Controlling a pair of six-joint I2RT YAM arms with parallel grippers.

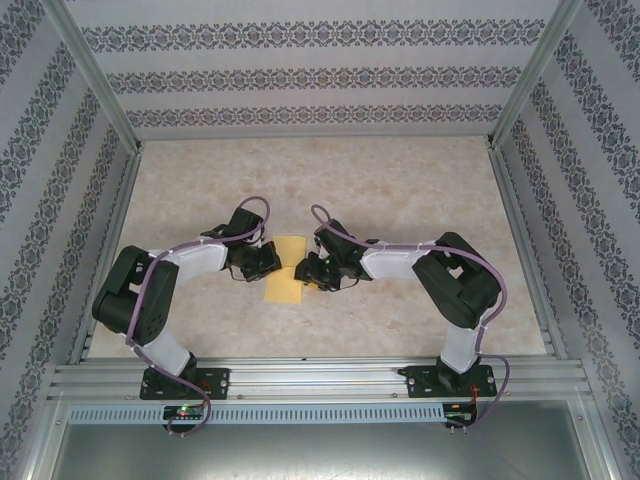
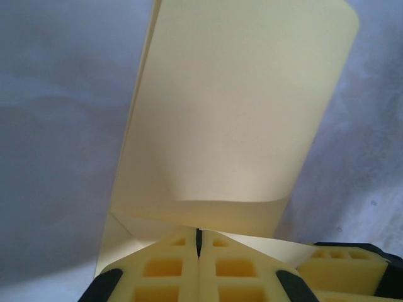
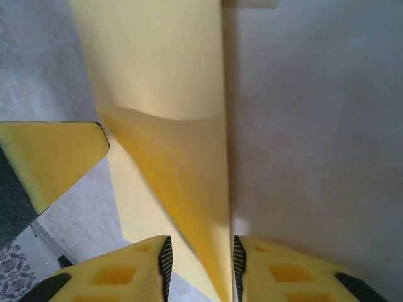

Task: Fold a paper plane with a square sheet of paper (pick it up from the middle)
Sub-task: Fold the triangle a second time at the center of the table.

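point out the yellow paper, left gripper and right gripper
square sheet of paper [image 1: 284,275], top view, its middle
left gripper [image 2: 198,234], left wrist view, between its fingertips
right gripper [image 3: 200,248], right wrist view, between its fingertips

Setting: a robotics test cell, probably in a laboratory. Indicators:
- An aluminium profile frame encloses the work area.
- Printed patterned panels serve as walls.
- The tabletop has a stone-look finish.
- The left arm and right arm are bolted to the front rail.
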